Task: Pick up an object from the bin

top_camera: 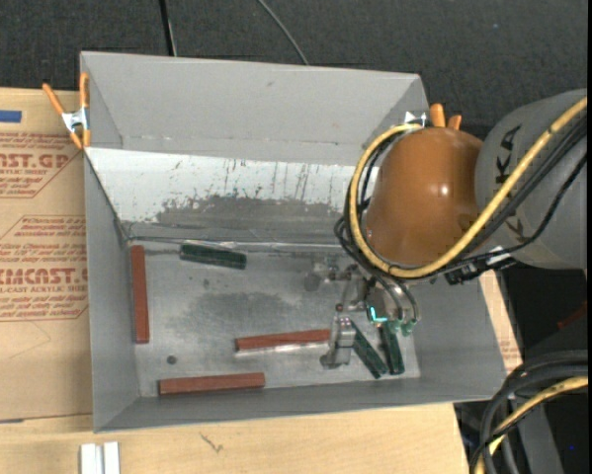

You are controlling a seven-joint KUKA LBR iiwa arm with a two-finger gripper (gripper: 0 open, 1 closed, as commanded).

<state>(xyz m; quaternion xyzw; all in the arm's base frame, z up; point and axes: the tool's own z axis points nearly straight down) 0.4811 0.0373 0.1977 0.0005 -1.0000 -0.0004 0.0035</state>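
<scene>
- Two dark green bars (382,352), as it seems, lying close together on the floor of the bin (256,117) at the front right, just beside the end effector (347,342). Likely the pick, judged by nearness alone.
- Just to the left, the right end of a red-brown bar (276,342), also very near the end effector. Cannot say which of these is meant.
- State of the end effector: cannot tell, spread or pressed together. Nothing seen pinched in it.
- Choose one bar only and close across its narrow side, near the middle of its length, to avoid tilting at the lift.
- Stay away from the place where the green bars meet. Otherwise there is a risk of taking both or pushing one aside.
- Go down straight and lift straight, minding the right wall of the bin close by.
- Leave the rest alone, all well apart: another green bar (213,256) by the back wall, a red-brown bar along the left wall (138,294), and one by the front wall (211,384).
</scene>
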